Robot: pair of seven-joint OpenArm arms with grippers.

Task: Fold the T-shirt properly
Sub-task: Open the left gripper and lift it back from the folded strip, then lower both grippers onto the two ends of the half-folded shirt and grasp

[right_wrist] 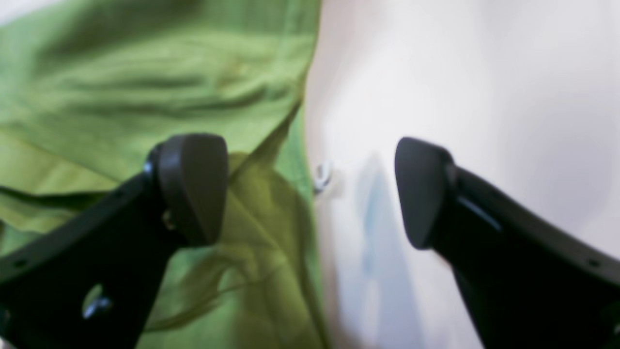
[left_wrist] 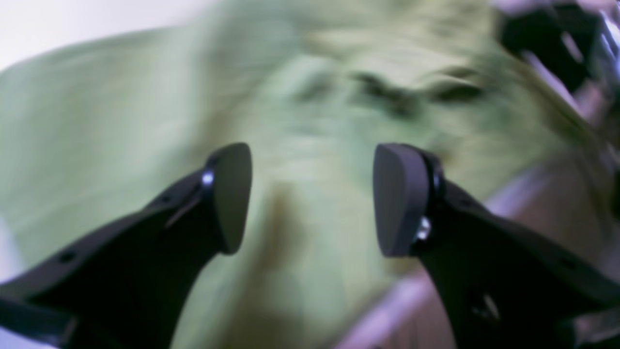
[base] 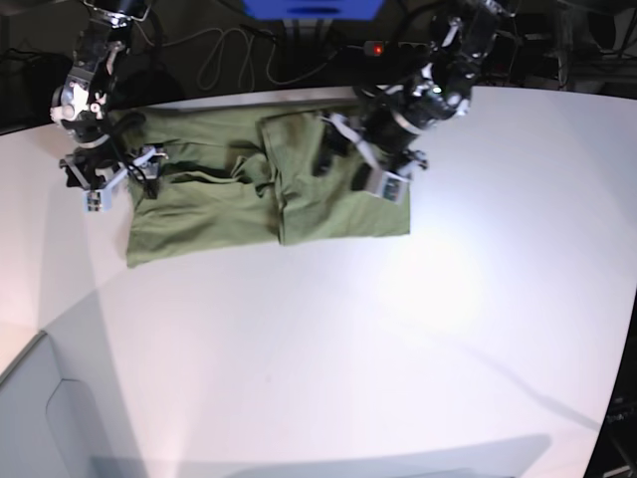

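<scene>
The T-shirt (base: 264, 189) is lying partly folded toward the white table's (base: 398, 329) far edge. The right gripper (right_wrist: 310, 189) is hovering over its edge, jaws wide and empty; the left gripper (left_wrist: 312, 198) is gaping empty above it.

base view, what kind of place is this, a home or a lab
Most likely a robotics lab or test bench: a bare white table holds only an olive-green T-shirt, with loose cables and dark equipment behind it.
</scene>
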